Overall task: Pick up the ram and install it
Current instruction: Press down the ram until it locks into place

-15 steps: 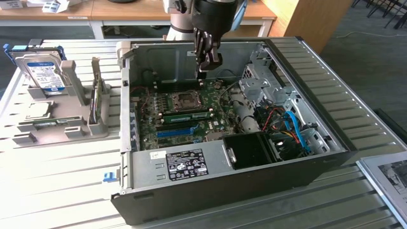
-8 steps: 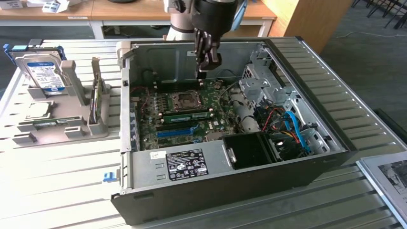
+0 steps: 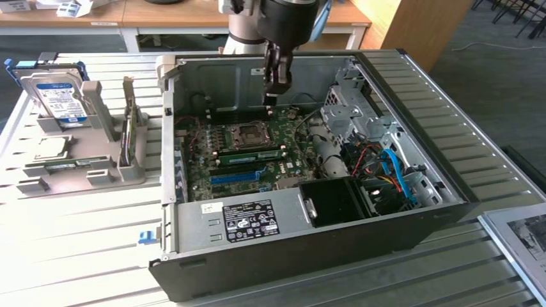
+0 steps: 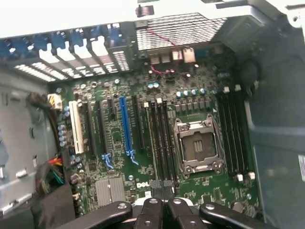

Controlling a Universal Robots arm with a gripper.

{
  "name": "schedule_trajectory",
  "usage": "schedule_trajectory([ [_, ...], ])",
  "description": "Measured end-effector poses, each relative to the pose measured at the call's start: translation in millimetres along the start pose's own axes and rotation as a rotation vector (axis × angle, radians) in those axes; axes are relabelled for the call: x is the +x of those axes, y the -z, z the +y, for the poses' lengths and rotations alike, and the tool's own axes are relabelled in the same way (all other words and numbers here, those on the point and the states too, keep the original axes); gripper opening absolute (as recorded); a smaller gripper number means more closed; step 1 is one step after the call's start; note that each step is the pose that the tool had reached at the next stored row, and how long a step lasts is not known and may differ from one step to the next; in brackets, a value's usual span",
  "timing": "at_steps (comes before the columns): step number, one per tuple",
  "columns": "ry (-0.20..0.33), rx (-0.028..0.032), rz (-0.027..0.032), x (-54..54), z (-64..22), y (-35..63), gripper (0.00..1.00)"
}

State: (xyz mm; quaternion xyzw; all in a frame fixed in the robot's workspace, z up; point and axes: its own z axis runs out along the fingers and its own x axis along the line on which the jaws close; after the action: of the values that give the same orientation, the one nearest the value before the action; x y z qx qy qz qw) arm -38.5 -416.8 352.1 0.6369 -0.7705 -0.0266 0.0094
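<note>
My jaws [image 3: 271, 97] are clenched, empty I think, above the socket [image 3: 250, 132]. The ram [image 3: 247, 155] beside the socket looks seated; I judge only pressing remains.

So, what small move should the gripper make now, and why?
Probably a slow, straight move down. The gripper hangs inside the case above the motherboard, and the ram seems to lie along a slot beside the CPU socket; whether it is fully seated I cannot tell.
</note>
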Motion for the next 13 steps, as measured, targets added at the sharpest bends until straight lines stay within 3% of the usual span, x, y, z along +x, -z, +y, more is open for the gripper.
schedule_trajectory([
  [13,-0.228,0.0044,-0.0120,0.0,0.0,-0.8,0.10],
])
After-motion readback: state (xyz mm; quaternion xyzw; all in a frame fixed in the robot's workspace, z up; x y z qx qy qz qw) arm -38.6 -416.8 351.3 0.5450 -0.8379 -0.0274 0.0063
